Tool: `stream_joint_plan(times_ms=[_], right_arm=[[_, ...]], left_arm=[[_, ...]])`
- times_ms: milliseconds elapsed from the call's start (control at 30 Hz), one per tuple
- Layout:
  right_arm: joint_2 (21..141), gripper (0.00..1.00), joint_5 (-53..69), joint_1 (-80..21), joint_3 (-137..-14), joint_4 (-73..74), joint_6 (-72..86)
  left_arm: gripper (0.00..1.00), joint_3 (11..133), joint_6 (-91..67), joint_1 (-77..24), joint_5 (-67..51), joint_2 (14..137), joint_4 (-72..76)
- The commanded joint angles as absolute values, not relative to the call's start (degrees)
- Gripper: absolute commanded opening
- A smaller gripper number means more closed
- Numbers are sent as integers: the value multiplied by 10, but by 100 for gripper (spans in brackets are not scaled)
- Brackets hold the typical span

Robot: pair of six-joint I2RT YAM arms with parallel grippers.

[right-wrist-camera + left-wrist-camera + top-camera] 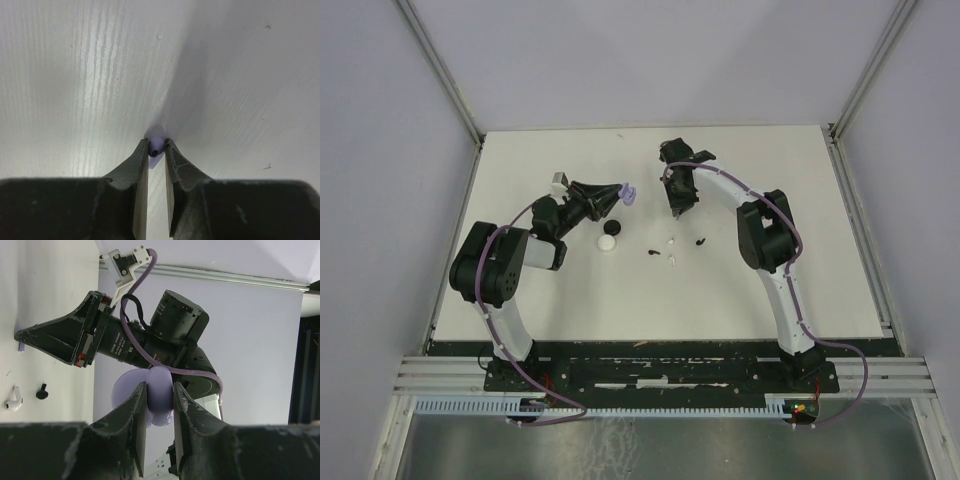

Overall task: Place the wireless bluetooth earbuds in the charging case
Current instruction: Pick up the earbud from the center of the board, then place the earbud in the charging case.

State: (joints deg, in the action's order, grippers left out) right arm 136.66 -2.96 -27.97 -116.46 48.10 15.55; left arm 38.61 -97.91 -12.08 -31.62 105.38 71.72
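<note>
**Lilac earbud nipped at the tips, case held ready beside it**

The right pincer (156, 142) is closed on a tiny lilac earbud (156, 149), catching it at the very fingertips, low over the far middle of the tabletop (770, 290); whether the bud is clear of the surface I cannot tell. The left pincer (160, 387) is clamped on the rounded lilac charging case (127, 390), just left of the right pincer and apparently raised; a white earbud (13, 399) and a small black piece (42, 391) lie loose nearer the arms, close to a white puck (608, 241).

The earbud looks feather-light, hard and smooth, rounded like a bean; it probably twists or squirts out if squeezed off-centre. It is best pinched across its broader body, leaving free the end that enters the case; force matters less than alignment. The case seems a rigid, glossy shell, apt to swivel between flat fingers; a hold across its widest flanks, with the opening turned toward the other arm, should steady it.
</note>
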Motion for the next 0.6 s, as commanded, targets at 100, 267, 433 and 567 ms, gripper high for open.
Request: stream_joint_plan(times_ms=[100,267,433,567], right_arm=[[1208,1,-44,-278,-1008,249,112],[1072,1,-32,-279,-833,36,98],[994,1,35,-279,-710,-159,75],[958,1,107,-279,-601,-361,51]], left_arm=[[3,396,-970,-118,-321,1052,736],[3,402,-968,-122,-319,1055,728],[3,419,-962,-133,-314,1059,706],[3,433,-960,-146,-308,1065,690]])
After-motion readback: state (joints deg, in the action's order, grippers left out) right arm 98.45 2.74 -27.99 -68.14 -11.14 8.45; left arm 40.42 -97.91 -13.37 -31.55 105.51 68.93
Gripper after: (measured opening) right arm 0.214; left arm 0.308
